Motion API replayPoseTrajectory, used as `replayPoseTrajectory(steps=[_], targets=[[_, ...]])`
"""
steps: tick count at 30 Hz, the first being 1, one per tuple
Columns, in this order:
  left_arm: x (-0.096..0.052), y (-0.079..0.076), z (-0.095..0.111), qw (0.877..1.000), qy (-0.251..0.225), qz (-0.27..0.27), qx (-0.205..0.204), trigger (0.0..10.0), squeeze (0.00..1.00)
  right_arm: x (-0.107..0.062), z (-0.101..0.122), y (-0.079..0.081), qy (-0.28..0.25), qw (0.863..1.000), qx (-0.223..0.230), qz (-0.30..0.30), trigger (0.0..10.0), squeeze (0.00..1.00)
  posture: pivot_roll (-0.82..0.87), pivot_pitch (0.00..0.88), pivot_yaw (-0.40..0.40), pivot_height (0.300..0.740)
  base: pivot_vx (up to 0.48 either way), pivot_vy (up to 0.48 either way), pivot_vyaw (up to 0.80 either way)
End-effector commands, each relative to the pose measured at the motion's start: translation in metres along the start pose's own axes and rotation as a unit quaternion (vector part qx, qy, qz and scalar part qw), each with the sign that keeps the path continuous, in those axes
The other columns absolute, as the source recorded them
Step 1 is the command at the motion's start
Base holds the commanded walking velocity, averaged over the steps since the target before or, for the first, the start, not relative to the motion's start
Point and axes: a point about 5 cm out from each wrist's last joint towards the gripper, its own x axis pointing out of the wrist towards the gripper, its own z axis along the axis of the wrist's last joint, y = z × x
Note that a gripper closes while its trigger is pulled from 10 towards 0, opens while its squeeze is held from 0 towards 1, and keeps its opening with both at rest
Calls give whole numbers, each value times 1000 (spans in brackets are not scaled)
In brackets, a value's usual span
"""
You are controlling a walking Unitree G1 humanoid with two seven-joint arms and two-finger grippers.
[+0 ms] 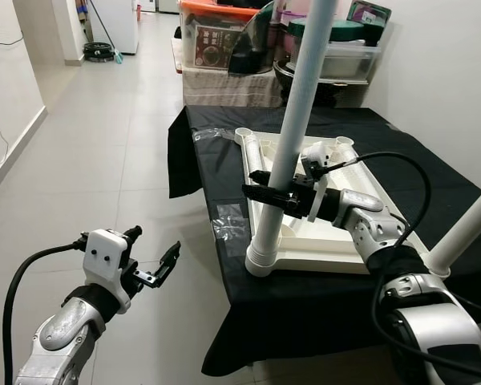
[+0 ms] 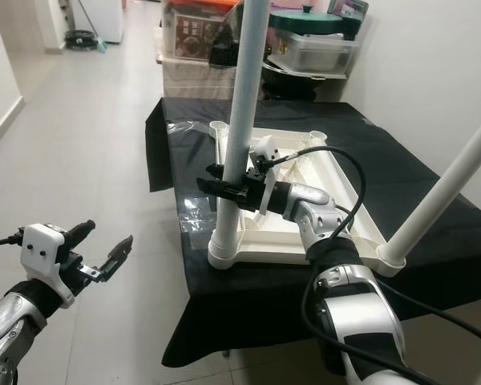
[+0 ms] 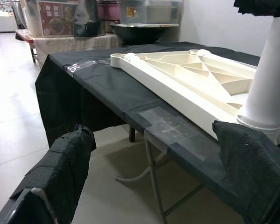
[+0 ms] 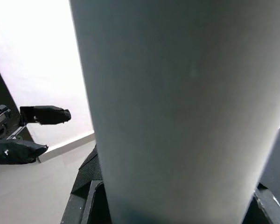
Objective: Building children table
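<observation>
Left gripper (image 1: 152,257): hovers over the floor tiles off the near-left corner of the table, fingers spread apart and holding nothing; its wrist view looks along them toward the near leg's base.
Left arm pose: bent low at the robot's side, wrist turned toward the work, as if standing by to help.
Black cloth (image 1: 208,172): drapes the folding table and hangs down its side, probably to protect the plastic and stop it sliding.
Tabletop (image 1: 321,245): the white children's tabletop lies upside down on the cloth, ribbed underside up, so its corner sockets face upward for the legs.
Near leg (image 1: 293,136): a white tube standing almost upright in the near-left corner socket, leaning slightly.
Right gripper (image 1: 266,192): fingers closed around the near leg low on the tube, just above the socket, a grip that looks suited to steadying or pressing it home.
Right arm pose: reaches forward and leftward across the tabletop, forearm nearly level, cable looping above it.
Second leg (image 1: 465,233): already seated at the near-right corner, slanting outward.
</observation>
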Motion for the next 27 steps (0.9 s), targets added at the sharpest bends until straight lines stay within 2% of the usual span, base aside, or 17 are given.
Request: replayPoseTrajectory(steps=[1, 10, 14, 15, 19, 22, 27], targets=[[-1, -4, -2, 1000, 5, -3, -9, 10000, 0, -6, -31, 3, 38, 997, 62, -4, 0, 0, 170, 0, -136, 740, 0, 0, 0], [0, -5, -2, 1000, 4, -1, -11, 10000, 0, -8, -35, 3, 33, 997, 63, -11, 0, 0, 163, 0, -136, 740, 0, 0, 0], [0, -5, -3, 1000, 4, -1, -10, 10000, 0, -8, -38, 6, 33, 998, 44, -21, 0, 0, 157, 0, -132, 740, 0, 0, 0], [1, -4, -2, 1000, 3, 1, -9, 10000, 0, -7, -40, 8, 31, 998, 24, -39, 0, 0, 152, 0, -128, 740, 0, 0, 0], [2, -3, -2, 1000, 1, 3, -9, 10000, 0, -5, -43, 10, 36, 997, 10, -64, 0, 0, 152, 0, -128, 740, 0, 0, 0], [2, -3, -2, 1000, 0, 3, -9, 10000, 0, -4, -44, 11, 33, 997, 13, -74, 0, 0, 152, 0, -128, 740, 0, 0, 0], [3, -4, -3, 1000, 0, 4, -13, 10000, 0, 1, -62, 15, 56, 983, 61, -163, 0, 0, 141, 0, -128, 740, 0, 0, 0]])
